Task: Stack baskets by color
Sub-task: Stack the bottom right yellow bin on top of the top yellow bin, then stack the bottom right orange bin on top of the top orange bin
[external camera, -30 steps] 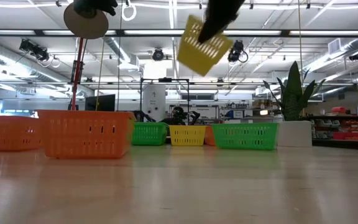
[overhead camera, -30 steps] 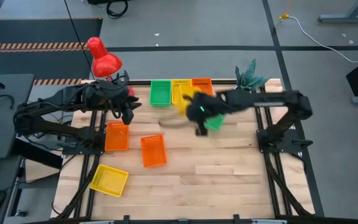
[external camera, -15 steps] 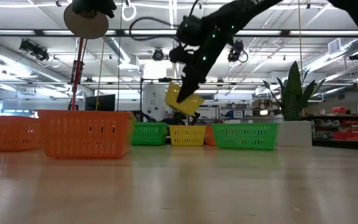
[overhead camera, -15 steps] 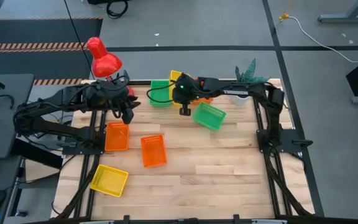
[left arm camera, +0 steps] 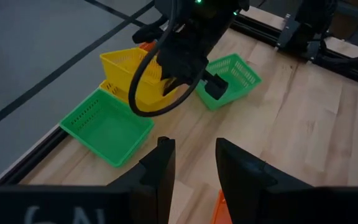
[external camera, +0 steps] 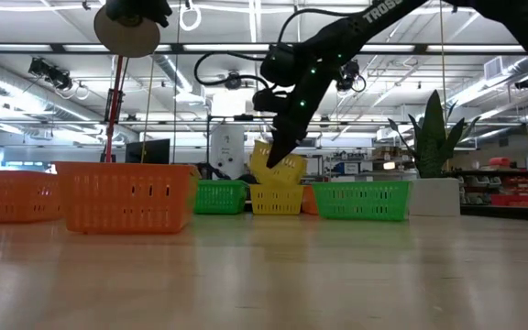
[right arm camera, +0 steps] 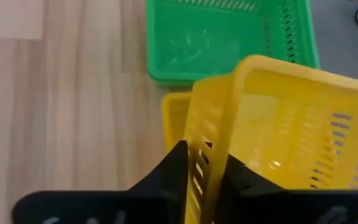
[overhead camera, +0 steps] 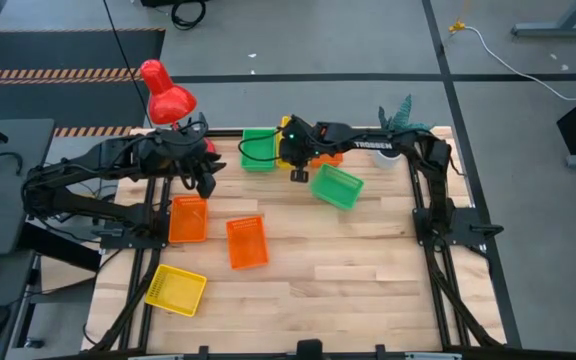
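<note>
My right gripper point(external camera: 274, 157) is at the table's far edge, shut on a yellow basket point(external camera: 279, 169) that sits tilted in a second yellow basket point(external camera: 276, 199). A green basket point(overhead camera: 258, 150) stands to their left, and an orange one point(overhead camera: 328, 152) to their right is mostly hidden by the arm. Another green basket point(overhead camera: 335, 186) lies nearer. Two orange baskets point(overhead camera: 188, 218) point(overhead camera: 247, 242) and a yellow one point(overhead camera: 176, 290) lie on the left half. My left gripper point(left arm camera: 191, 146) hangs open above the left side, with nothing between its fingers. My right gripper pinches one slotted side wall point(right arm camera: 211, 155) of the upper yellow basket at its rim, one finger outside point(right arm camera: 178, 163) and one inside. The fingers slant down from above. The basket sits tilted, its lower part inside the yellow basket point(right arm camera: 174, 118) beneath it.
A red lamp point(overhead camera: 166, 95) stands at the far left corner and a potted plant point(overhead camera: 400, 125) at the far right corner. The near right half of the wooden table point(overhead camera: 368, 280) is bare.
My right gripper has swung from above the loose green basket toward the table's far edge and left, and has gone down with the yellow basket. That basket was high in the air before and now sits tilted in the yellow basket at the far edge.
</note>
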Robot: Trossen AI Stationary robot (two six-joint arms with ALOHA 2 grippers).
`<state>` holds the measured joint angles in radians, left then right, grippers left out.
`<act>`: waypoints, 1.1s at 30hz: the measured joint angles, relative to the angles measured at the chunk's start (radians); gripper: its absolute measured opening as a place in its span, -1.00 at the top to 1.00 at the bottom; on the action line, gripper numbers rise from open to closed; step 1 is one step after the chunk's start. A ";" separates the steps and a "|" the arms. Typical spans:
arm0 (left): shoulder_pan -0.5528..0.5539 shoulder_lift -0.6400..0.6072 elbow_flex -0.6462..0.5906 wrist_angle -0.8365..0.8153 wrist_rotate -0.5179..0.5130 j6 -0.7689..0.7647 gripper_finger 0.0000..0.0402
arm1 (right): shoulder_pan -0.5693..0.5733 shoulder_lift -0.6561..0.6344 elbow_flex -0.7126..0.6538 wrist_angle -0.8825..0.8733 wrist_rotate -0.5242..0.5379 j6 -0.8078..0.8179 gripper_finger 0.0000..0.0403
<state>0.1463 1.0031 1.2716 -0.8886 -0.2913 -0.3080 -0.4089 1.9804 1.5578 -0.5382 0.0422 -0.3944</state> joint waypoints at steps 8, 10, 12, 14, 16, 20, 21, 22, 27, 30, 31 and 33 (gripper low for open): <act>0.001 0.000 0.000 0.000 -0.012 -0.003 0.40 | -0.005 -0.014 0.000 0.018 -0.002 -0.078 0.42; 0.001 0.000 0.000 0.000 -0.012 -0.003 0.40 | 0.000 -0.031 0.000 0.019 -0.002 -0.080 0.37; 0.001 0.000 0.000 0.000 -0.012 -0.003 0.40 | 0.005 -0.046 0.000 0.015 -0.002 -0.080 0.33; 0.001 0.000 0.000 0.000 -0.012 -0.003 0.40 | 0.010 -0.063 0.000 0.013 -0.005 -0.080 0.31; 0.001 0.000 0.000 -0.001 -0.012 -0.003 0.40 | 0.013 -0.082 0.000 0.017 -0.025 -0.070 0.31; 0.001 0.000 0.000 -0.009 -0.012 -0.003 0.40 | -0.006 -0.085 -0.002 0.048 -0.127 0.057 0.44; 0.001 0.000 0.000 -0.010 -0.012 -0.003 0.40 | -0.013 -0.082 -0.012 0.067 -0.144 0.093 0.51; 0.001 0.000 0.000 -0.010 -0.012 -0.004 0.40 | -0.021 -0.073 -0.022 0.102 -0.148 0.127 0.59; 0.001 0.000 0.000 -0.052 0.000 -0.035 0.40 | -0.061 -0.046 -0.092 0.203 -0.145 0.295 0.96; -0.004 -0.007 0.000 -0.101 0.035 -0.052 0.40 | -0.070 -0.048 -0.107 0.232 -0.124 0.401 0.94; -0.005 -0.011 0.000 -0.122 0.058 -0.056 0.40 | -0.070 -0.064 -0.107 0.232 -0.123 0.437 0.96; -0.017 -0.024 0.000 -0.156 0.114 -0.069 0.40 | -0.053 -0.111 -0.106 0.259 -0.131 0.470 0.98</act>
<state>0.1292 0.9792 1.2716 -1.0448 -0.1769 -0.3771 -0.4617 1.8690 1.4513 -0.2788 -0.0887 0.0759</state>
